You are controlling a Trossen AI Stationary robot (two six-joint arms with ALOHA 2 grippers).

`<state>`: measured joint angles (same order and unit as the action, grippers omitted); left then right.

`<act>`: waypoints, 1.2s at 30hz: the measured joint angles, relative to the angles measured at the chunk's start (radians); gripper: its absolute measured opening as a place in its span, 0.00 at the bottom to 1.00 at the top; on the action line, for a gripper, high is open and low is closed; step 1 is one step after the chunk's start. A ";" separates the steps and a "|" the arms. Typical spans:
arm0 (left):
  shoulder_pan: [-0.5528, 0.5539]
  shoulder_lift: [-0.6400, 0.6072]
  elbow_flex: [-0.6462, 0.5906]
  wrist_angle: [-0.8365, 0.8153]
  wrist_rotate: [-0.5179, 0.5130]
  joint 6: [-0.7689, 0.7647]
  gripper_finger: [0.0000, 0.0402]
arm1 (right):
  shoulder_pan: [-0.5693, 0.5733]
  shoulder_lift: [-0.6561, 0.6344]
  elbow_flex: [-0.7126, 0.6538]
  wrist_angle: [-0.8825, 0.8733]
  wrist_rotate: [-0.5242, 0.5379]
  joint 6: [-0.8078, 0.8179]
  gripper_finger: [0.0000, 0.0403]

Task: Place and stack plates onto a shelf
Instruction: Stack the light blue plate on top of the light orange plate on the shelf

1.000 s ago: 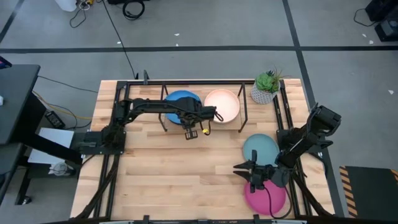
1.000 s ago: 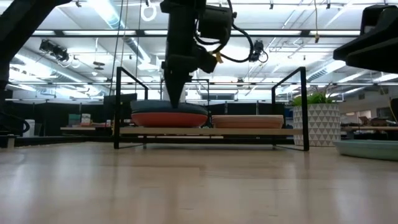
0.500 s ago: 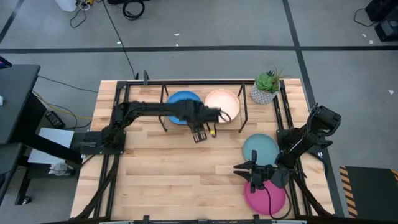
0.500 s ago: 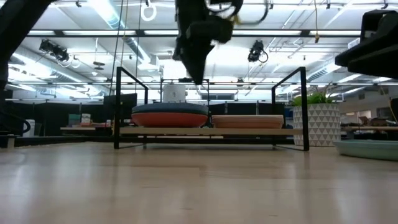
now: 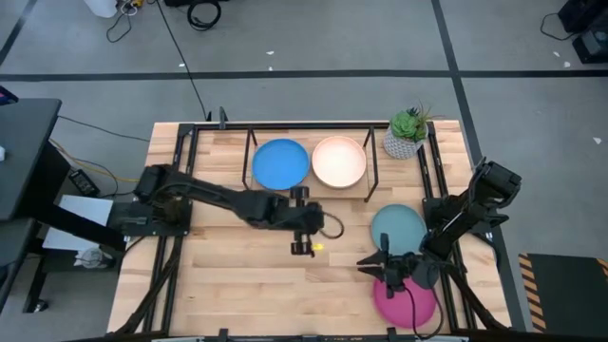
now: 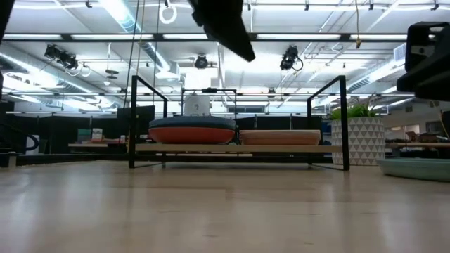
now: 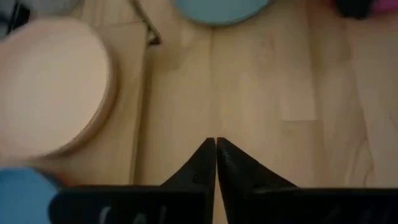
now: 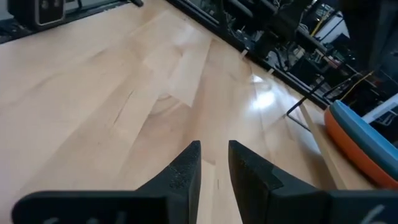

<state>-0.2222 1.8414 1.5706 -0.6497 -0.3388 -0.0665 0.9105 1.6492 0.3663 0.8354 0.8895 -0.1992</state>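
A bright blue plate (image 5: 280, 163) lies on an orange one (image 6: 191, 135) on the left half of the shelf (image 6: 232, 148). A peach plate (image 5: 339, 161) sits on the shelf's right half. A pale teal plate (image 5: 399, 228) and a magenta plate (image 5: 404, 299) lie on the tabletop at the right. My left gripper (image 5: 302, 245) hangs shut over the bare table in front of the shelf, raised high (image 6: 225, 28). My right gripper (image 5: 366, 258) hovers near the magenta plate's far left rim, fingers a little apart (image 8: 214, 152), touching nothing.
A white pot with a green plant (image 5: 407, 133) stands at the far right corner beside the shelf. Black rails (image 5: 176, 237) run along the table's left and right sides. Bare wood (image 5: 247, 275) lies between the shelf and the near edge.
My left gripper has left the blue plate on the shelf. It has risen and swung toward the table's near edge and a little to the right, and now hangs over bare wood. The plates have stayed where they were.
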 joint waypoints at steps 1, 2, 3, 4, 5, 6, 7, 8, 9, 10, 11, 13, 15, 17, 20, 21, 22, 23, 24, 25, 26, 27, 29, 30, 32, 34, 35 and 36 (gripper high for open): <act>-0.006 -0.020 -0.041 0.064 -0.003 0.024 0.04 | -0.006 -0.002 0.000 0.002 -0.002 -0.005 0.21; -0.010 -0.044 -0.081 0.116 -0.005 0.053 0.03 | -0.015 -0.006 0.000 0.002 -0.005 -0.008 0.21; -0.014 -0.062 -0.120 0.154 -0.008 0.079 0.03 | -0.027 -0.010 0.000 0.003 -0.015 -0.006 0.21; -0.014 -0.077 -0.151 0.204 -0.013 0.105 0.03 | -0.039 -0.015 0.000 0.002 -0.031 -0.001 0.21; -0.013 -0.089 -0.181 0.242 -0.012 0.133 0.03 | -0.054 -0.022 0.000 -0.008 -0.055 0.007 0.20; -0.013 -0.094 -0.207 0.261 -0.017 0.157 0.03 | -0.074 -0.030 0.000 -0.014 -0.086 0.017 0.20; -0.013 -0.103 -0.226 0.279 -0.019 0.182 0.03 | -0.095 -0.040 0.002 -0.027 -0.128 0.032 0.20; -0.012 -0.114 -0.242 0.278 -0.024 0.208 0.03 | -0.118 -0.054 0.005 -0.055 -0.163 0.051 0.20; -0.008 -0.121 -0.251 0.283 -0.027 0.233 0.03 | -0.146 -0.071 0.013 -0.099 -0.198 0.079 0.20; -0.005 -0.128 -0.257 0.298 -0.032 0.261 0.03 | -0.174 -0.086 0.030 -0.153 -0.239 0.116 0.20; -0.004 -0.137 -0.268 0.298 -0.034 0.292 0.03 | -0.201 -0.105 0.050 -0.221 -0.276 0.160 0.20; 0.003 -0.146 -0.286 0.301 -0.033 0.352 0.03 | -0.259 -0.128 0.109 -0.384 -0.354 0.256 0.20; 0.009 -0.156 -0.301 0.308 -0.031 0.394 0.03 | -0.308 -0.139 0.172 -0.560 -0.417 0.342 0.20; 0.012 -0.176 -0.307 0.299 -0.030 0.411 0.03 | -0.336 -0.137 0.238 -0.701 -0.458 0.398 0.20; 0.012 -0.216 -0.345 0.324 0.019 0.418 0.03 | -0.348 -0.131 0.324 -0.895 -0.469 0.467 0.20; 0.011 -0.232 -0.371 0.326 0.037 0.420 0.03 | -0.348 -0.131 0.350 -0.961 -0.469 0.485 0.20; 0.010 -0.249 -0.401 0.343 0.051 0.423 0.03 | -0.348 -0.131 0.375 -1.016 -0.469 0.507 0.20; 0.007 -0.271 -0.436 0.367 0.056 0.423 0.03 | -0.346 -0.132 0.400 -1.070 -0.468 0.532 0.20; 0.004 -0.294 -0.471 0.385 0.056 0.420 0.03 | -0.344 -0.136 0.426 -1.132 -0.469 0.560 0.20; 0.003 -0.321 -0.504 0.414 0.056 0.414 0.03 | -0.342 -0.137 0.451 -1.190 -0.473 0.590 0.20; 0.003 -0.348 -0.541 0.438 0.057 0.402 0.03 | -0.339 -0.137 0.478 -1.247 -0.483 0.619 0.20; -0.002 -0.371 -0.576 0.459 0.056 0.382 0.03 | -0.337 -0.137 0.503 -1.310 -0.498 0.651 0.20; -0.016 -0.413 -0.639 0.508 0.053 0.345 0.03 | -0.337 -0.135 0.548 -1.409 -0.529 0.734 0.21; -0.026 -0.436 -0.671 0.523 0.051 0.330 0.03 | -0.337 -0.134 0.565 -1.458 -0.550 0.776 0.22; -0.048 -0.472 -0.721 0.569 0.053 0.294 0.03 | -0.339 -0.131 0.584 -1.530 -0.600 0.855 0.24; -0.067 -0.505 -0.770 0.595 0.055 0.246 0.03 | -0.346 -0.130 0.585 -1.570 -0.656 0.929 0.27; -0.074 -0.511 -0.785 0.597 0.055 0.223 0.03 | -0.350 -0.130 0.584 -1.576 -0.682 0.967 0.29; -0.080 -0.514 -0.798 0.600 0.054 0.202 0.03 | -0.355 -0.130 0.583 -1.591 -0.698 1.003 0.30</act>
<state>-0.3025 1.3273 0.7728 -0.0494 -0.2853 0.1352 0.5553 1.5196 0.9497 -0.7553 0.1912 0.8035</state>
